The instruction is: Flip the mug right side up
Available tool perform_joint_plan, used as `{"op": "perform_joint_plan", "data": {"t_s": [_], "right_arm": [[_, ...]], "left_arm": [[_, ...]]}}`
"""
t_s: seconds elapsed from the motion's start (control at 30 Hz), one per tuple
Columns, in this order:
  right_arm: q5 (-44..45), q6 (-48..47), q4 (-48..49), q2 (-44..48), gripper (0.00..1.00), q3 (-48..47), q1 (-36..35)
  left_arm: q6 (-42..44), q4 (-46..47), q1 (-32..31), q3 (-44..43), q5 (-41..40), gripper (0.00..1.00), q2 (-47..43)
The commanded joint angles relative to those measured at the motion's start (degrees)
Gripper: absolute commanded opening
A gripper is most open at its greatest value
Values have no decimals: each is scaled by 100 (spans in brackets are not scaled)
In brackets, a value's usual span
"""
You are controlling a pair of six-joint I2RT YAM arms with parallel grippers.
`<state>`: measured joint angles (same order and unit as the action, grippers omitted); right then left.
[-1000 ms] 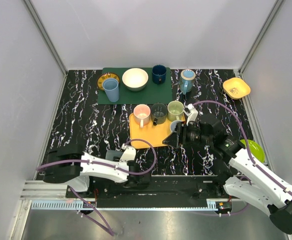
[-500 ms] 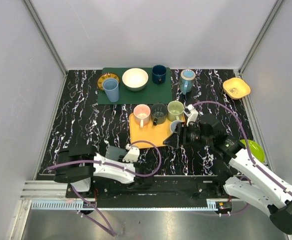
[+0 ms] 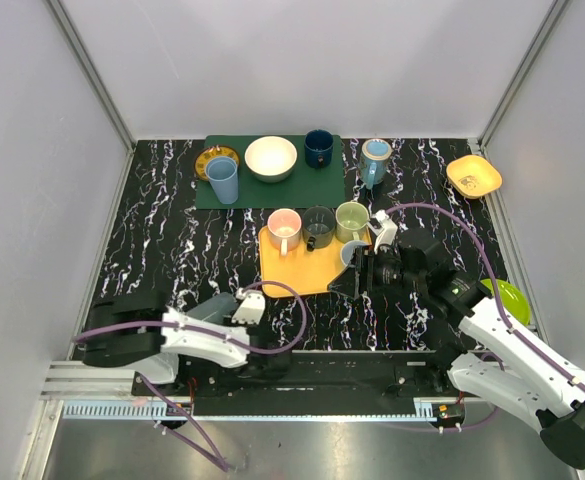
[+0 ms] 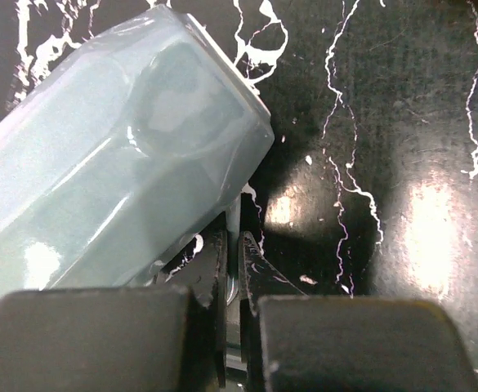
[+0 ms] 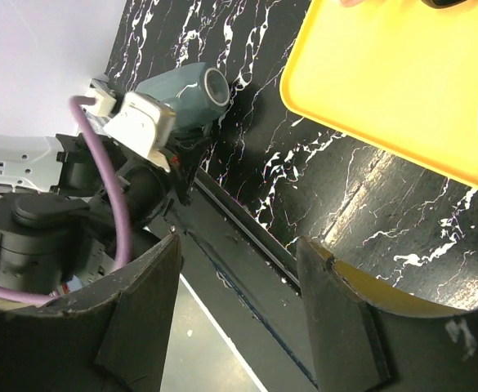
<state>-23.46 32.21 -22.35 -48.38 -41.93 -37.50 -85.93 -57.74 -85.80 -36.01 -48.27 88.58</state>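
— How does the mug look right now?

— The mug is pale grey-blue and glossy, with flat faceted sides and a round, recessed base. It is tipped over at a slant. In the left wrist view its base points up and to the right, and its mouth end runs out of view at the lower left.

— Where is it?

— At the front left of the black, white-veined table, just ahead of the left arm and a little left of the yellow tray. I cannot tell whether it touches the table.

— And the jaws?

— The left jaws are almost together, pinching a thin pale edge of the mug between the 2 black fingers. The right jaws are spread wide with nothing between them, hanging over the tray's near right edge.

— Anything different from 0.5 s ago?

— Yes. The left arm has drawn back toward the left and the mug has gone with it, so it now sits slightly farther from the tray's near corner. The arm's elbow is back about where it was 1 s ago. The right arm and the tray have not moved, but the mug's slant looks different in the top view.
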Motion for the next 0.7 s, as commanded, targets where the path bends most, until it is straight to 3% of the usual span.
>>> {"op": "perform_joint_plan", "data": {"t_s": [0.0, 0.13, 0.4, 0.67], "right_arm": [[26, -13, 46, 57, 64, -104, -30], [17, 22, 46, 39, 64, -140, -30], [0, 31, 73, -31, 64, -166, -21], [-132, 66, 204, -145, 64, -131, -21]], "left_arm": [[-591, 1133, -51, 313, 574, 0, -935], [-522, 1229, -121, 498, 48, 0, -2026], [761, 2301, -113, 1042, -849, 0, -4801], [596, 2645, -95, 2106, -1378, 0, -6799]]}}
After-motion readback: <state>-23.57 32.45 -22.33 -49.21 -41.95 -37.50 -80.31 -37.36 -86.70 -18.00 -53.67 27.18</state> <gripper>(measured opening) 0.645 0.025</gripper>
